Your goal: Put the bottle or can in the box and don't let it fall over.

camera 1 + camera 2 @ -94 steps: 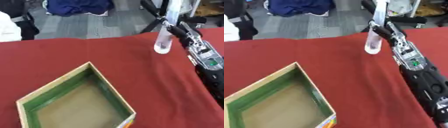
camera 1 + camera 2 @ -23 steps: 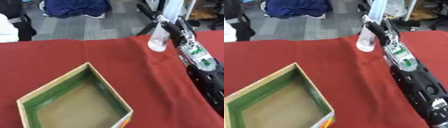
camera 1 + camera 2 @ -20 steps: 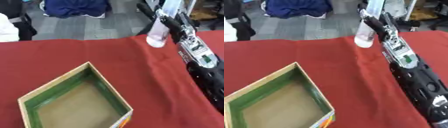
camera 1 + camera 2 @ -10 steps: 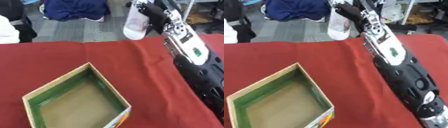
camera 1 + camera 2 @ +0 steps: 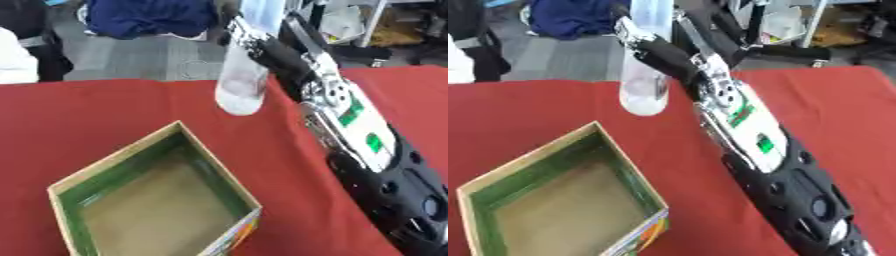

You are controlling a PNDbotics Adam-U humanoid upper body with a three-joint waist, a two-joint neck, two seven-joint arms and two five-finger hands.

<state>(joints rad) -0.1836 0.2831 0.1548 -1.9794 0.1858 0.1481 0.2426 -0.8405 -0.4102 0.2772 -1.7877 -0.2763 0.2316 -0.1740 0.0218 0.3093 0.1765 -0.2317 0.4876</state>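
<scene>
Red cloth covered the desk. Reaching in from the lower right corner, the right hand was wrapped around a clear bottle, upright above the far edge, beyond the box.

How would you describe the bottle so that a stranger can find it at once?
Start at the red table and find the open box with green inner walls. Above its far corner the right hand holds a clear bottle upright in the air. It is the only see-through thing here.
</scene>
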